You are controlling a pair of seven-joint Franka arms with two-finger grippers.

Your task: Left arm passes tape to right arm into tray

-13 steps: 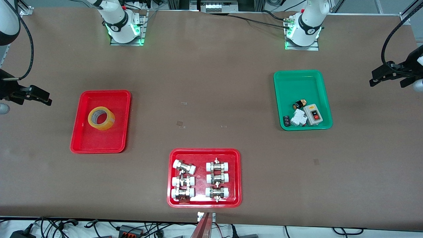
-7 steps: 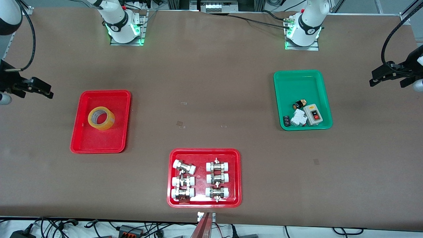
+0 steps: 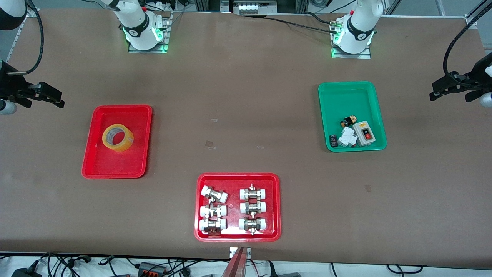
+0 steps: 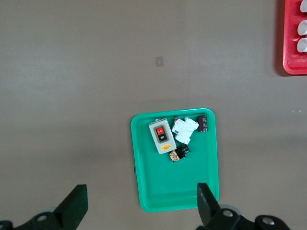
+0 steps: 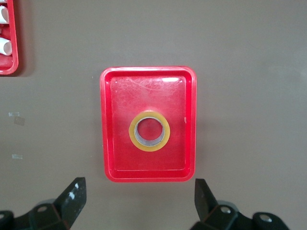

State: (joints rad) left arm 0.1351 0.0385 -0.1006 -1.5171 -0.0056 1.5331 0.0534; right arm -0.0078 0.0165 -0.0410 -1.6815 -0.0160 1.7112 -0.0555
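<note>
The tape (image 3: 117, 137), a yellowish roll lying flat, rests in the red tray (image 3: 115, 163) toward the right arm's end of the table. The right wrist view looks straight down on the tape (image 5: 149, 131) inside the tray (image 5: 150, 167). My right gripper (image 3: 55, 96) hangs open and empty in the air over the table edge beside that tray, its jaws (image 5: 139, 194) wide apart. My left gripper (image 3: 436, 91) waits open and empty, high over the left arm's end of the table; its jaws (image 4: 141, 201) frame the green tray's edge.
A green tray (image 3: 346, 100) with a switch box (image 3: 365, 133) and small electrical parts lies toward the left arm's end. A second red tray (image 3: 237, 177) with several white-capped pipe fittings sits near the front edge. Both arm bases stand along the top.
The right gripper has drifted toward the bases' side of the table, away from the tray. The left arm and the tape have not moved.
</note>
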